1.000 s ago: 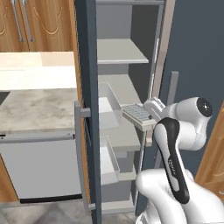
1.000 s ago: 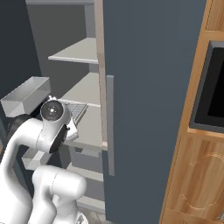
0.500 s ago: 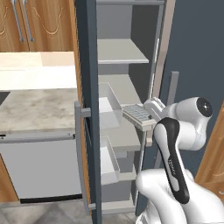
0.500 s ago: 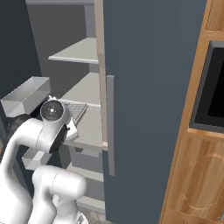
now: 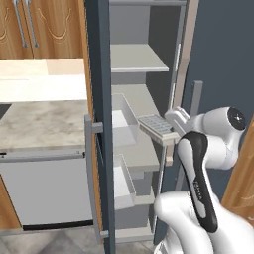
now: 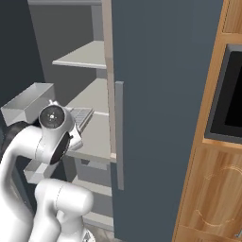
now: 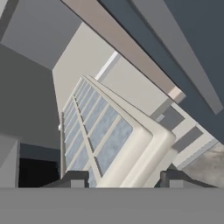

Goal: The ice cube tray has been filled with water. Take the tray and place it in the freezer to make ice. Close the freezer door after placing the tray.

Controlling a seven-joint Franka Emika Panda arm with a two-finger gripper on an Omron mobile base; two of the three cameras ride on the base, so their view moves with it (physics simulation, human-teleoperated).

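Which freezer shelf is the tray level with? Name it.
The middle shelf, beside the white bin on the open door: the ice cube tray in the gripper hangs above its front edge. The shelf above is bare.

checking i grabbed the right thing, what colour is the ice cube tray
Pale grey-white rim, bluish-grey cells: the ice cube tray, clearest in the hand view.

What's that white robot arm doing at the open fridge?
The arm's gripper is holding the ice cube tray by one end, its fingers on either side of the rim. The tray is over the middle shelf inside the freezer, beside a white bin. The freezer door stands open, so closing it is not yet done.
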